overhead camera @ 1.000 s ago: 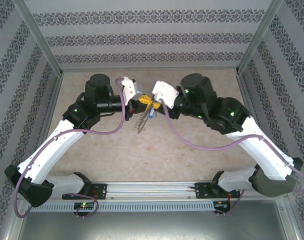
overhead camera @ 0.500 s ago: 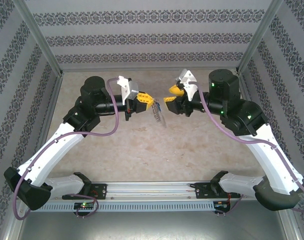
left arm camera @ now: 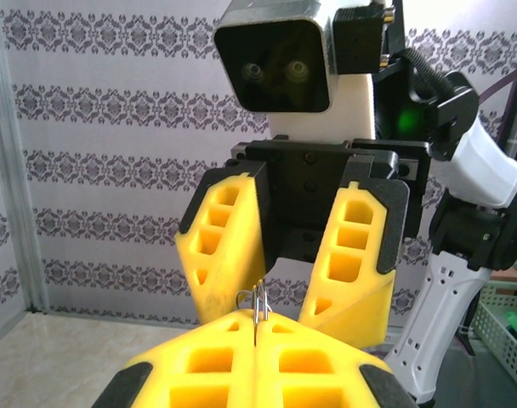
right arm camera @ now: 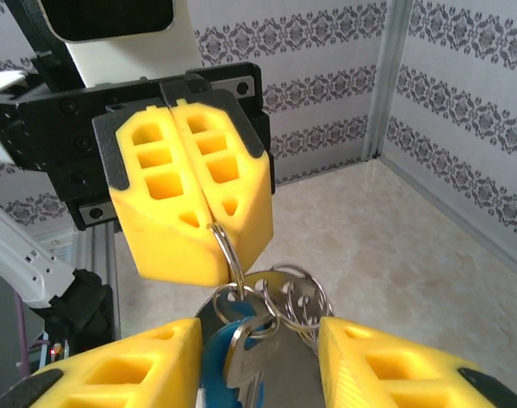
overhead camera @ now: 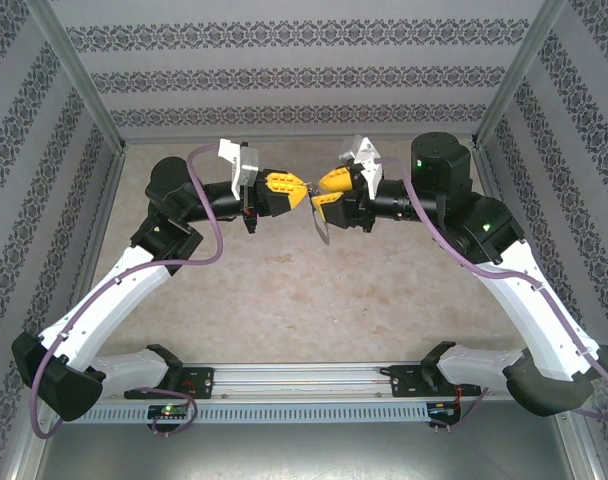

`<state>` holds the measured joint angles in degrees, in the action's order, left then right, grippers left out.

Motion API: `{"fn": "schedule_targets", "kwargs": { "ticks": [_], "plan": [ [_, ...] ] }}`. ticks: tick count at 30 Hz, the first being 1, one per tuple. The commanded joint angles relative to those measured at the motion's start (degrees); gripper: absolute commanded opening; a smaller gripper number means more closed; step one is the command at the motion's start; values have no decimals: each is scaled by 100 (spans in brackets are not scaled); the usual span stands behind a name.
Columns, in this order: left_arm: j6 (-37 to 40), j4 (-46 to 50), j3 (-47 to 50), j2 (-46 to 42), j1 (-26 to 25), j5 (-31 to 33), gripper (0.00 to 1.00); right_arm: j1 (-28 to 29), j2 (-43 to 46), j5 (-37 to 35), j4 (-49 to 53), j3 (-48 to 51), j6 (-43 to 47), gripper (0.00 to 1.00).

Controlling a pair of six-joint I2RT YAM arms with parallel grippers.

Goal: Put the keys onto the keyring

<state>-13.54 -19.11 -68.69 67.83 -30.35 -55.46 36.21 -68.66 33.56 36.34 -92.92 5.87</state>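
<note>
left gripper [right arm camera: 209, 223]: clenched on wire ring [right arm camera: 225, 245] above keyring [right arm camera: 284, 361] | right gripper [overhead camera: 328, 194]: parted, flanking keyring | risk: ring could be yanked loose if key [right arm camera: 214, 374] is snagged

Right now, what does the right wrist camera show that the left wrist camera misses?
Right wrist camera: the blue key and grey loop hanging between its own yellow fingers, just under the left claw. Left wrist camera: the right claw seen face-on, its fingers standing apart. Both: the thin wire ring pinched in the shut left claw, and the patterned wall behind.
</note>
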Motion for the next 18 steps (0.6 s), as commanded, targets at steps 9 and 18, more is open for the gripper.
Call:
{"fn": "schedule_targets", "kwargs": {
  "ticks": [9,18],
  "plan": [
    [-511,-884,19,-5,59,-317,0,24,-122,511,-373,-367,-105,36],
    [-490,-835,-76,75,63,-371,0,136,-249,631,-265,-475,61,14]
  ]
}}
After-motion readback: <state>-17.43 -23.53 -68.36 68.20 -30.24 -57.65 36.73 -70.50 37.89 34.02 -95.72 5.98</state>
